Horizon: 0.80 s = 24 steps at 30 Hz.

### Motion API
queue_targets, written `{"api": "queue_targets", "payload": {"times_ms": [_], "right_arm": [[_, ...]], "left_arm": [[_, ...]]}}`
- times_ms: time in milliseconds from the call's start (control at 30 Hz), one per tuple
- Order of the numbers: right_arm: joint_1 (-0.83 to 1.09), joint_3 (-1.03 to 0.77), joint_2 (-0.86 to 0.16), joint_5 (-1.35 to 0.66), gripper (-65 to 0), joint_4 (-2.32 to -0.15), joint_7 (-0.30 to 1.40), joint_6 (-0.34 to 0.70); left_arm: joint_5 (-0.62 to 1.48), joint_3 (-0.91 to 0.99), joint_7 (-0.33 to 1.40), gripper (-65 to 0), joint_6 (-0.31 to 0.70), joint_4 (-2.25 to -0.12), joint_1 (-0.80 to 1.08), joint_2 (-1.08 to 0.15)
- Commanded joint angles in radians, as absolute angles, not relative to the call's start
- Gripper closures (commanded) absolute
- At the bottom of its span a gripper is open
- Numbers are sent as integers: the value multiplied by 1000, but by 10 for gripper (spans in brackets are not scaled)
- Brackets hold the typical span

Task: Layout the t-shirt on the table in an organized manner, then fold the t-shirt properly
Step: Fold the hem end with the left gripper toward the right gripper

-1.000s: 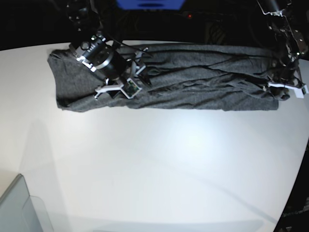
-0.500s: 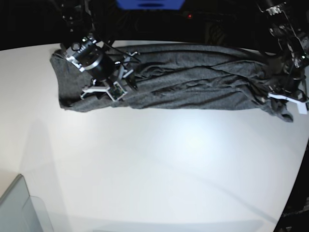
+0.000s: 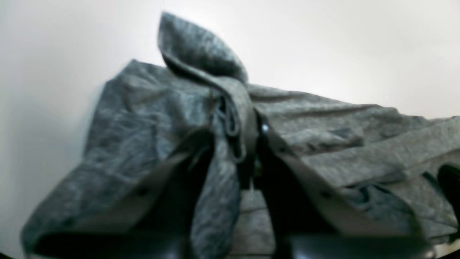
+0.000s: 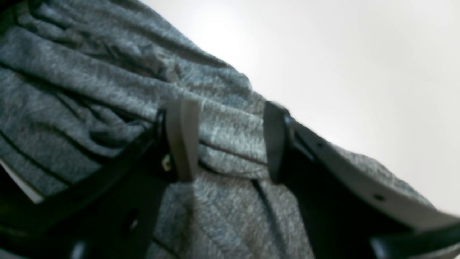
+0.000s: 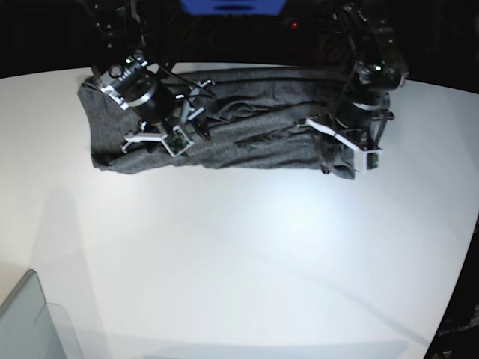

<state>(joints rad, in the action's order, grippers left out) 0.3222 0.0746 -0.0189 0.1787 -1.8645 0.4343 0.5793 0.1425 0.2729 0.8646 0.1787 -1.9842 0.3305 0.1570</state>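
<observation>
Item: t-shirt (image 5: 254, 120), bunched band along far side of surface (image 5: 247, 247). Step: fold, 1 end lifted inward. Left claw (image 3: 248, 151) clamped on a fabric ridge; right claw (image 4: 230, 144) agape over cloth. Next, likely: lay the end flat, release.

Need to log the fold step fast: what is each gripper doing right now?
Left gripper: shut on a bunched fold of the dark heather-grey knit t-shirt.
Right gripper: open, jaws apart over the shirt, holding nothing.

Dark backdrop, blue panel (image 5: 233, 7) at top, translucent grey bin corner (image 5: 30, 321) lower left.
</observation>
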Motion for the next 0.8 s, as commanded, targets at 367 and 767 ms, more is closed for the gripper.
{"api": "queue_targets", "payload": {"times_ms": [367, 767], "right_arm": [[305, 71, -19, 165, -302, -1886, 406, 576], [225, -120, 5, 165, -302, -1886, 407, 581]], "left_arm": [[-39, -174, 746, 0, -21, -1992, 289, 157], [-30, -400, 728, 0, -170, -1860, 245, 73]]}}
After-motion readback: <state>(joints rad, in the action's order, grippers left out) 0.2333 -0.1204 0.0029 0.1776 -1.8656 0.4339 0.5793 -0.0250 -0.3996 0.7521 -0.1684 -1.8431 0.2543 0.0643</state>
